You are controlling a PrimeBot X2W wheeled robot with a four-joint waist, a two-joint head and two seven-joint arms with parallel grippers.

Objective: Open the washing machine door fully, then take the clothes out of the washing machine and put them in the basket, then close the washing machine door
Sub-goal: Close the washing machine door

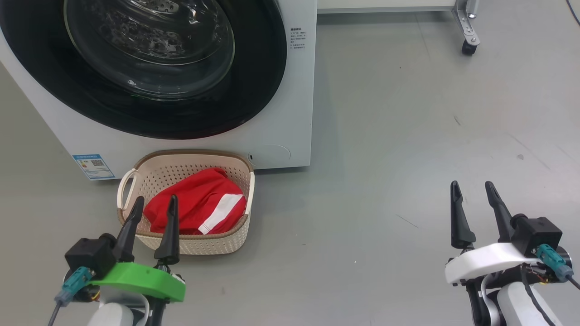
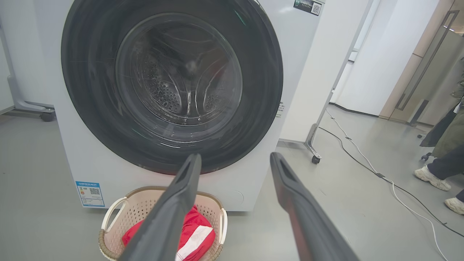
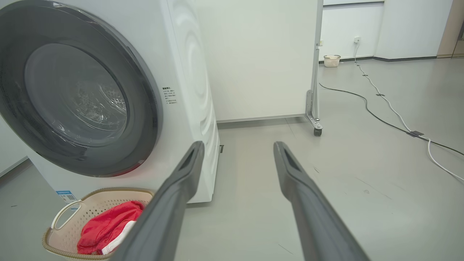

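The white washing machine (image 1: 290, 113) stands at the upper left, and its round black-rimmed door (image 1: 149, 50) lies flush against the front, shut. Through the glass of the door (image 2: 174, 83) the steel drum shows. On the floor just below sits the cream basket (image 1: 204, 244) holding red clothes (image 1: 195, 199) with a white stripe. My left gripper (image 1: 156, 199) hangs open just in front of the basket, nothing between its fingers. Far off to the right over bare floor, my right gripper (image 1: 472, 184) is open and holds nothing. The door (image 3: 72, 101), basket (image 3: 90, 206) and clothes (image 3: 105, 228) also appear in the right wrist view.
A white partition on casters (image 1: 469, 45) stands behind and right of the machine. Cables (image 2: 362, 159) run across the grey floor on the right. A person's feet (image 2: 433, 179) are at the far right. A small white bin (image 3: 331, 61) sits by the far wall.
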